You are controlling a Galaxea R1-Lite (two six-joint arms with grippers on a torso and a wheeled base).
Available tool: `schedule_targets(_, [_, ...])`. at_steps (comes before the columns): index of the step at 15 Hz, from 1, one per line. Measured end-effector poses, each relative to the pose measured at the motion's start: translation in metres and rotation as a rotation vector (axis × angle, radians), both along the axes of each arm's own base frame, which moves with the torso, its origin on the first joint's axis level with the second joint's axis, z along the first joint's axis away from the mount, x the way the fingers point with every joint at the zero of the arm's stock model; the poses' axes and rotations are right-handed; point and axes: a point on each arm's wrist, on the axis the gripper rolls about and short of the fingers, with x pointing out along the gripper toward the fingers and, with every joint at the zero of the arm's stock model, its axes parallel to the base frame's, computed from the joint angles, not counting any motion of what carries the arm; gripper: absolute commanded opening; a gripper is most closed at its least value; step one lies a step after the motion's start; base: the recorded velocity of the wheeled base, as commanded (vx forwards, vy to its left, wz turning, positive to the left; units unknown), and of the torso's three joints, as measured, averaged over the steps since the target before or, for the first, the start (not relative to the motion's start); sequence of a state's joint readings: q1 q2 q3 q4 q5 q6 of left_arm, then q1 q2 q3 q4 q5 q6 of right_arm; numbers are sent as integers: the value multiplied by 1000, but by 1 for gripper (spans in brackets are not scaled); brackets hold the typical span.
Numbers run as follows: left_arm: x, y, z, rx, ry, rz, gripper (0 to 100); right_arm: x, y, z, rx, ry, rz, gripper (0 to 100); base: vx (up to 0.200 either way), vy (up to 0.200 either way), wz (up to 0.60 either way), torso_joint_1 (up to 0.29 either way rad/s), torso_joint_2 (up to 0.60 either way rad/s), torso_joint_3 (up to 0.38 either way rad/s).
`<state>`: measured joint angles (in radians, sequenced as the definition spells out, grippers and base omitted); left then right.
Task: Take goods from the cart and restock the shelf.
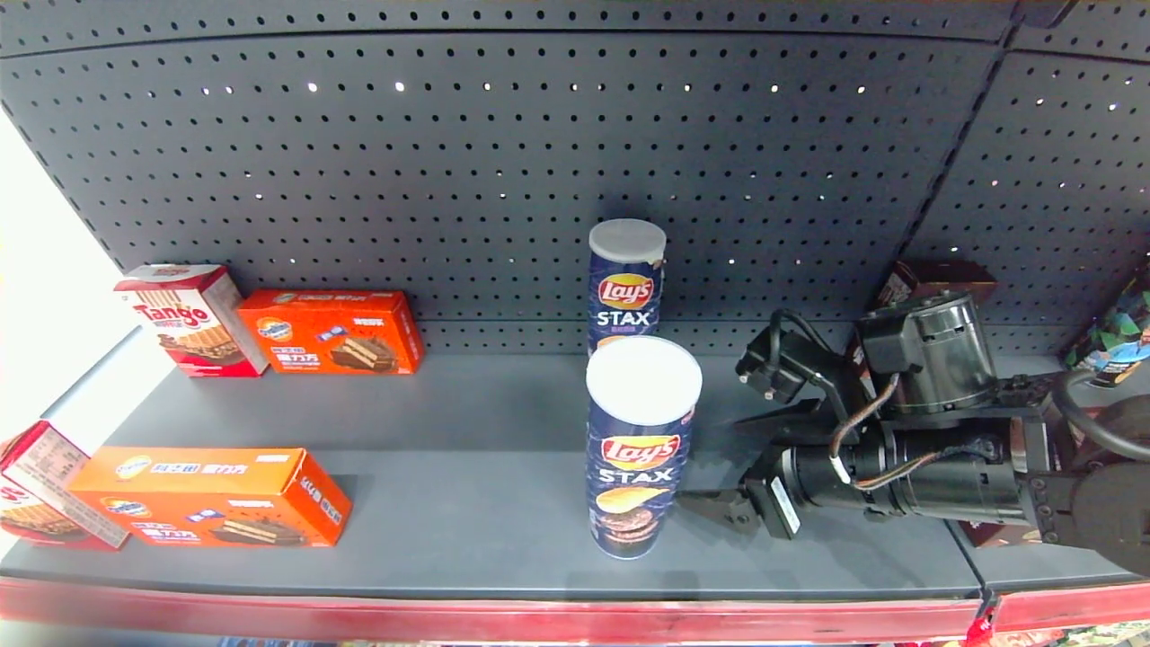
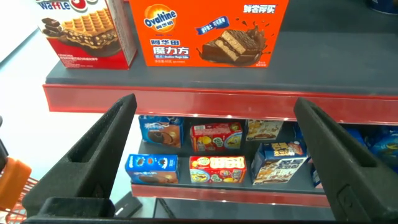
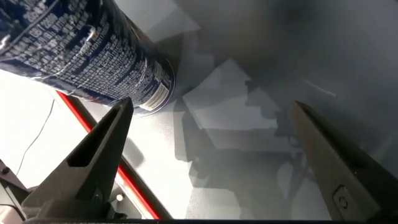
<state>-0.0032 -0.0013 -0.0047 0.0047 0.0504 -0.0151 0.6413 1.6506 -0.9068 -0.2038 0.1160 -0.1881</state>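
On the shelf (image 1: 449, 503) the front can (image 1: 640, 449) stands before the rear can (image 1: 626, 283); your right pincer (image 1: 719, 460), released, is just beside it, left pincer (image 2: 214, 162) released too. More goods probably wait.

Bright white light pours in at the left end of the shelf (image 1: 467, 422) and washes that corner out. The chip can (image 3: 81, 50) drops many grey shadows beside it. Little lights shine through holes in the back wall (image 1: 449, 171).
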Motion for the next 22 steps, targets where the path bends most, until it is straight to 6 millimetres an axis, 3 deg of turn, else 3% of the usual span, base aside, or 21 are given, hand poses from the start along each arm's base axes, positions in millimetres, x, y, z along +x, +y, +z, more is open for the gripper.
schedule_targets(4, [0,0,0,0,0,0,100,0,-2,1,2,-4,-8,100,0,0,0,0,0,0])
schedule_targets(7, [0,0,0,0,1,0,100,0,-16,16,44,-62,-57,100,0,0,0,0,0,0])
schedule_targets(9, [0,0,0,0,1,0,100,-3,-40,35,89,-125,-138,100,0,0,0,0,0,0])
schedule_targets(11, [0,0,0,1,2,-2,100,-14,-77,57,142,-215,-249,100,0,0,0,0,0,0])
schedule_targets(13, [0,0,0,1,1,-2,100,-44,-116,72,182,-306,-356,100,0,0,0,0,0,0])
schedule_targets(15, [0,0,0,1,2,-2,100,-89,-145,72,203,-382,-449,100,0,0,0,0,0,0])
schedule_targets(18, [0,0,0,3,1,-3,100,-157,-166,38,212,-453,-549,100,0,0,0,0,0,0])
schedule_targets(22, [0,0,0,4,1,-4,100,-220,-175,-28,235,-504,-668,100,0,0,0,0,0,0])
